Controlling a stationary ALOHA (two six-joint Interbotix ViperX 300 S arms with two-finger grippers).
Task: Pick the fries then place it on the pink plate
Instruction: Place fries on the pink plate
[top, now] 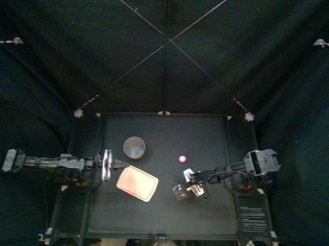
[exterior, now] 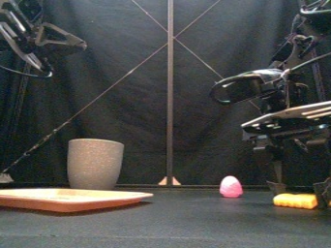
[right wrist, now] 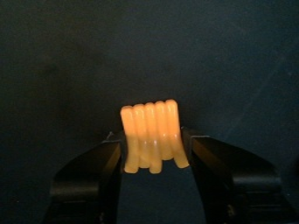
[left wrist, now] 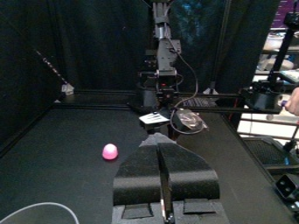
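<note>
Right gripper — jaws clamped on the fries, low over the table. Lift straight (keep grip centred), carry to pink plate. Left gripper — closed, resting left.

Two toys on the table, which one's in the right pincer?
The yellow fries: the right pincer has its jaws pressed against both their sides. The pink egg-shaped toy stands alone, untouched.

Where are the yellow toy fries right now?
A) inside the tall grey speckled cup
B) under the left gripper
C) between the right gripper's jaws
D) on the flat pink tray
C: in the right wrist view the yellow toy fries sit between the jaws of the right gripper; the flat pink tray holds nothing.
</note>
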